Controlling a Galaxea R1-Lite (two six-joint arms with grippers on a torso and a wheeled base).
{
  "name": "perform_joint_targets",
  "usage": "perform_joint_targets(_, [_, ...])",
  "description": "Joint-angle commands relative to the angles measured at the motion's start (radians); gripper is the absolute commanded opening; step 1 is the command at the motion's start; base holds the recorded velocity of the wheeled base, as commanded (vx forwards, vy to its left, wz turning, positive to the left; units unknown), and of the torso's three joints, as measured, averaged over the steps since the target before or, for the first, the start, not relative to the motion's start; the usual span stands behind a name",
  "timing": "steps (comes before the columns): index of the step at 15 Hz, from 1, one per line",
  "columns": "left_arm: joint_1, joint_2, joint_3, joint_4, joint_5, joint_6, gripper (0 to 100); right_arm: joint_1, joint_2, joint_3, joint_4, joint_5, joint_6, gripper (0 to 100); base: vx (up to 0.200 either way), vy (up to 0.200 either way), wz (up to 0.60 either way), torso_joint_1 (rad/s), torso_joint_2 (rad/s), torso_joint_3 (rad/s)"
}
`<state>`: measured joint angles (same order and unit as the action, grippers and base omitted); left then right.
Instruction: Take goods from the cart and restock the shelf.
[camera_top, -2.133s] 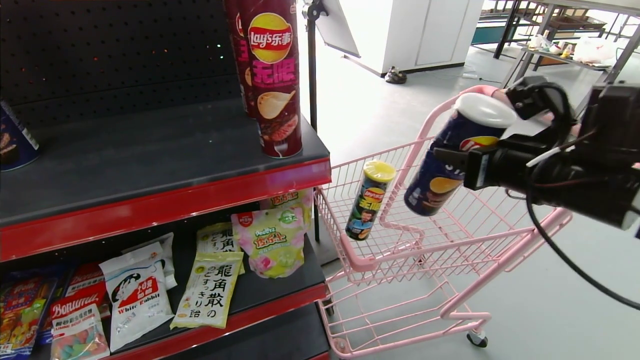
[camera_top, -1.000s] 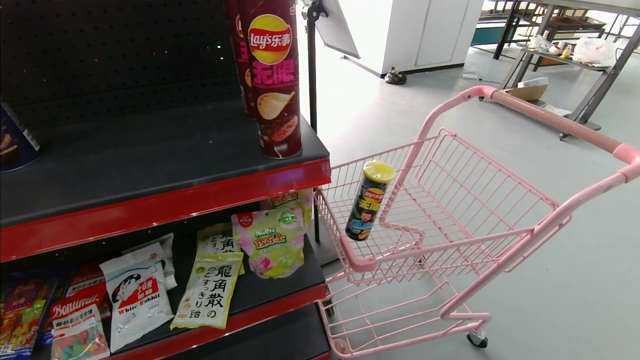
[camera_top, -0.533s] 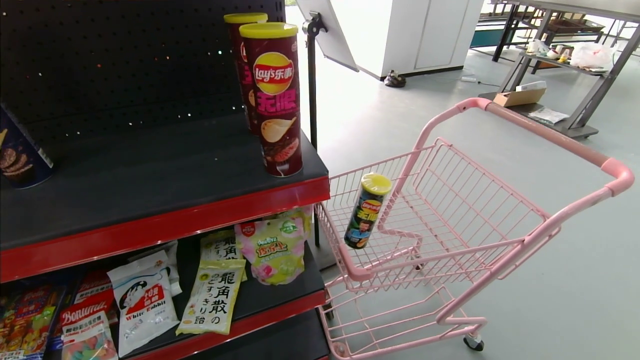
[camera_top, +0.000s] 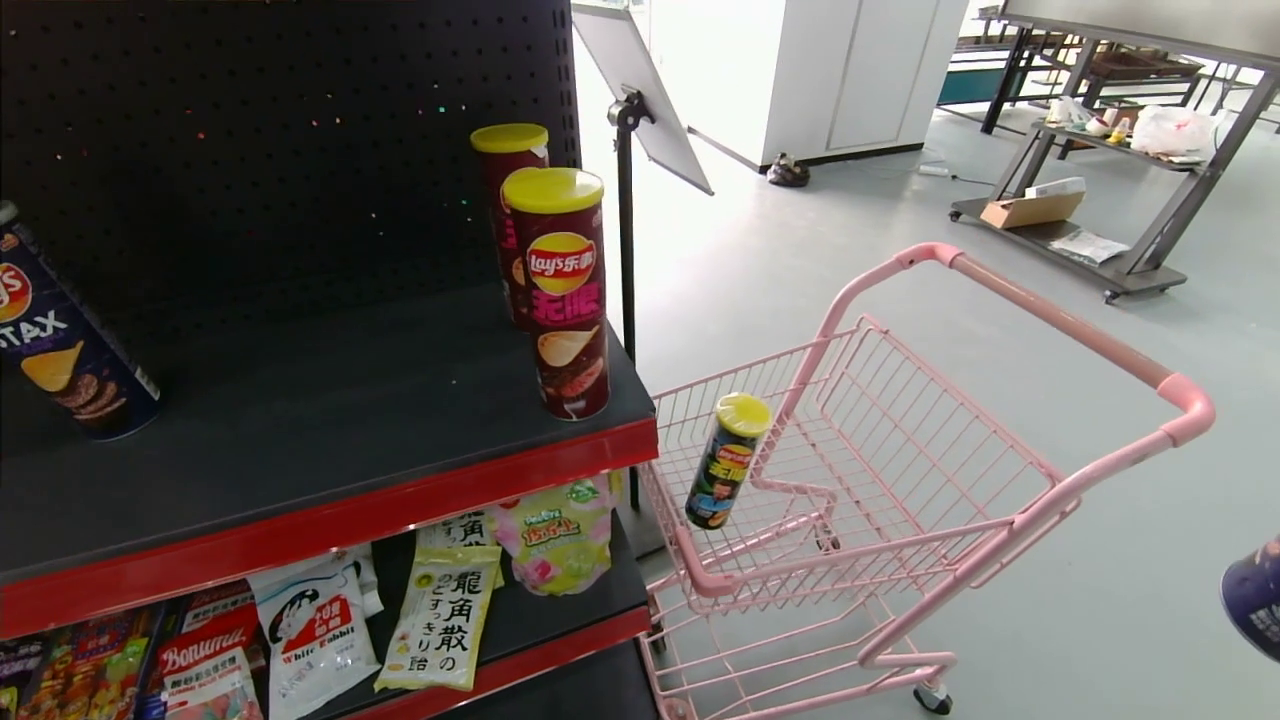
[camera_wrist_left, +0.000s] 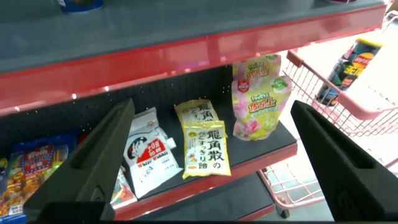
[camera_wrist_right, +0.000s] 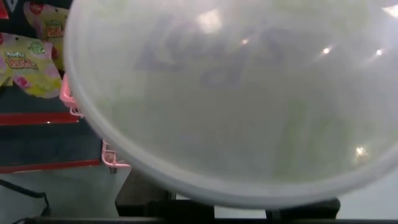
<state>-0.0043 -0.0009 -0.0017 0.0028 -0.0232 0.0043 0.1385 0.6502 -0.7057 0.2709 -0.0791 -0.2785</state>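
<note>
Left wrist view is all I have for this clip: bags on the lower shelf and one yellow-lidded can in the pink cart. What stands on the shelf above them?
Observer: Two maroon cans with yellow lids stand upright at the right end of the top shelf, one behind the other.
Reviewer: Is any other can outside the basket?
Observer: Yes. A dark blue can shows at the right edge of the head view, off the floor and to the right of the cart. A pale lid, which I take to be that can's, sits close before the right wrist camera.
</note>
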Motion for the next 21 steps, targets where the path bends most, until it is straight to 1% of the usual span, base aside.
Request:
perform_joint_targets(1, [0.000,0.001,0.000,0.000,0.000,0.000,100,0.001,0.034,0.009,0.001,0.001,-0.001,0,0.000,0.000,0.00,0.183,-0.47,-0.290])
perform_joint_targets(7, [0.000,0.001,0.000,0.000,0.000,0.000,100,0.000,0.029,0.048,0.001,-0.007,-0.014,0,0.000,0.000,0.00,0.154,-0.38,-0.226])
perform_joint_targets(10, [0.000,0.001,0.000,0.000,0.000,0.000,100,-0.007,0.008,0.077,0.001,-0.011,-0.031,0,0.000,0.000,0.00,0.017,-0.02,-0.019])
perform_joint_targets(17, [0.000,0.001,0.000,0.000,0.000,0.002,100,-0.008,0.005,0.084,-0.001,-0.011,-0.031,0,0.000,0.000,0.60,0.008,0.00,-0.002])
perform_joint_targets(21, [0.000,0.001,0.000,0.000,0.000,0.002,100,-0.014,-0.026,0.127,-0.044,-0.013,-0.027,0,0.000,0.000,0.00,0.000,0.00,0.000])
